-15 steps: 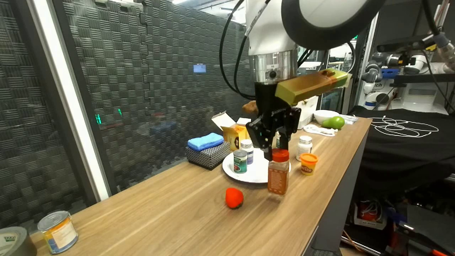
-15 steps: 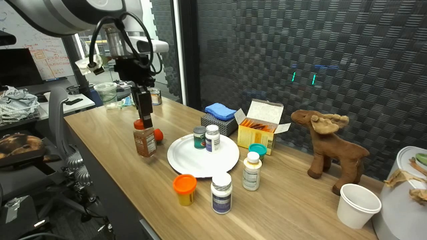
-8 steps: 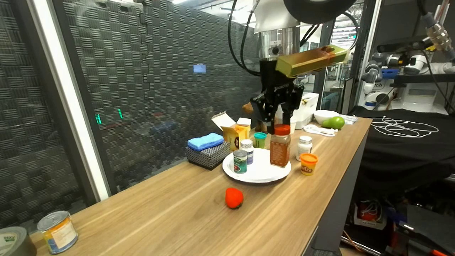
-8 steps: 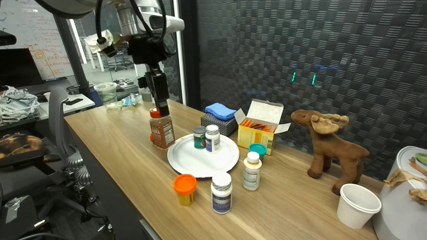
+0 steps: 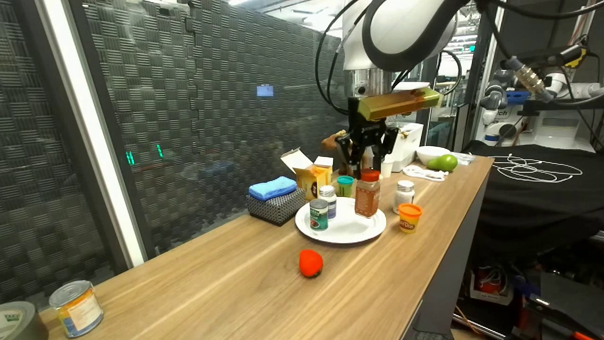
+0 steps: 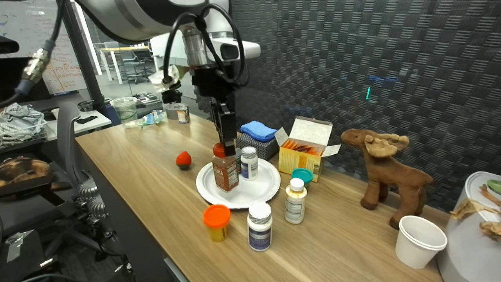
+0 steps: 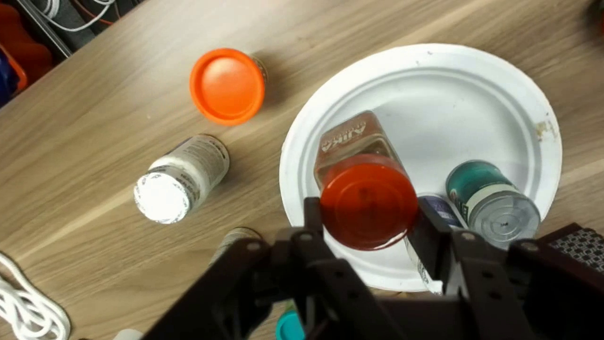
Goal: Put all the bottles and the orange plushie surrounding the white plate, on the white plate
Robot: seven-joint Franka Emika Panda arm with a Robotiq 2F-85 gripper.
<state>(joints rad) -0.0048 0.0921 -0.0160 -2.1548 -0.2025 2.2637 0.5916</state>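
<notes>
Step in hand, as judged: placing the red-capped bottle [image 6: 226, 176] on the white plate [image 6: 252, 195]. The bottle is over the plate's portion towards the open long edge of the surface [image 6: 145, 152]; whether its base touches cannot be determined. The pincer [image 7: 369, 212] grips the red cap [image 7: 370, 196], jaws parted only by the cap's width. Next move, presumably: seat the base flat, release, lift straight clear. A purple-labelled bottle [image 6: 249, 165] stands on the plate. Outstanding, off the plate: a stout white bottle [image 6: 260, 231], and a slim white bottle [image 6: 295, 205] nearer the edge along the dark wall [image 6: 422, 74].
</notes>
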